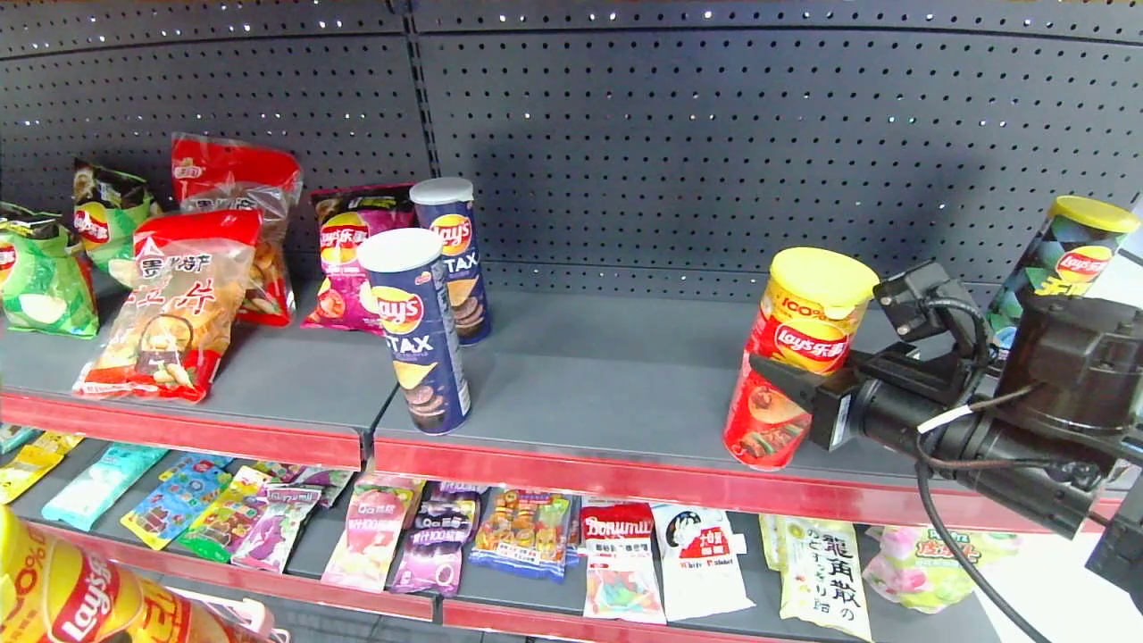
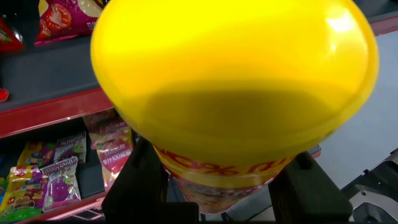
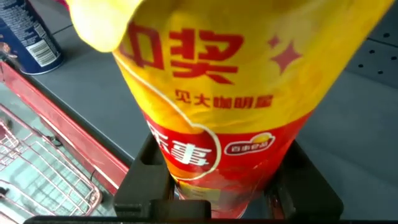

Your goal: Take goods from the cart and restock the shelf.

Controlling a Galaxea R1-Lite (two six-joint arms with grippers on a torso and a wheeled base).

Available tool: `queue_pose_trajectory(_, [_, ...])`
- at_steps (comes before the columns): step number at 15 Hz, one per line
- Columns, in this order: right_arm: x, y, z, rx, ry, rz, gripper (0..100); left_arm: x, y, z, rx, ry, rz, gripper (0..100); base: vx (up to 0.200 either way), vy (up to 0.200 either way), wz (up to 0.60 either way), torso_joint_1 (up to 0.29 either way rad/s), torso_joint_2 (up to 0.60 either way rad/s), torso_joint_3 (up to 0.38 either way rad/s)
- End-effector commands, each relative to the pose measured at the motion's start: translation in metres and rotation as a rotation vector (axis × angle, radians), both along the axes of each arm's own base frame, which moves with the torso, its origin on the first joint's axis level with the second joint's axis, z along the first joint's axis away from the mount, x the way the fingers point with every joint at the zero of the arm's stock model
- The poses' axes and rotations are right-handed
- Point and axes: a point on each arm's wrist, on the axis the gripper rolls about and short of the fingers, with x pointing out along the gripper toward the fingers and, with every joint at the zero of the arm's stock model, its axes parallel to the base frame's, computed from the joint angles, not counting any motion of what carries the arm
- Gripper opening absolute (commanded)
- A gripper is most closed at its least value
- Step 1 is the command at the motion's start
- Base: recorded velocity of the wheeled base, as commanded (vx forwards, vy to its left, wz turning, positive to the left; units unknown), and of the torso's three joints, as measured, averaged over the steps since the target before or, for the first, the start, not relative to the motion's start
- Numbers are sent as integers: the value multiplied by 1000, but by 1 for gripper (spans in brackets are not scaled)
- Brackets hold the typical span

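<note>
Grey pegboard shelf (image 1: 607,375) ahead of me, my right gripper (image 3: 224,186) closed around a red yellow-lidded can (image 1: 804,348), upright at the shelf's front edge, my left gripper (image 2: 221,193) clamped on a second can (image 2: 236,81), low at my left

Logos and lettering mark the red can (image 1: 795,366) at the shelf's (image 1: 625,393) front edge, a second red can (image 1: 80,598), two blue cans (image 1: 420,330) and snack bags (image 1: 179,304).
</note>
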Motion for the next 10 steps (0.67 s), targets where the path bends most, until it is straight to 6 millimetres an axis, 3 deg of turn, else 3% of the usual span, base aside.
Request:
queue_pose_trajectory(1, [-2,0,0,3,4,25,0,0,0,0,0,-1,0,0,0,0,0,0,0,0])
queue_pose_trajectory(10, [-1,0,-1,-4,5,59,0,0,0,0,0,1,-1,0,0,0,0,0,0,0])
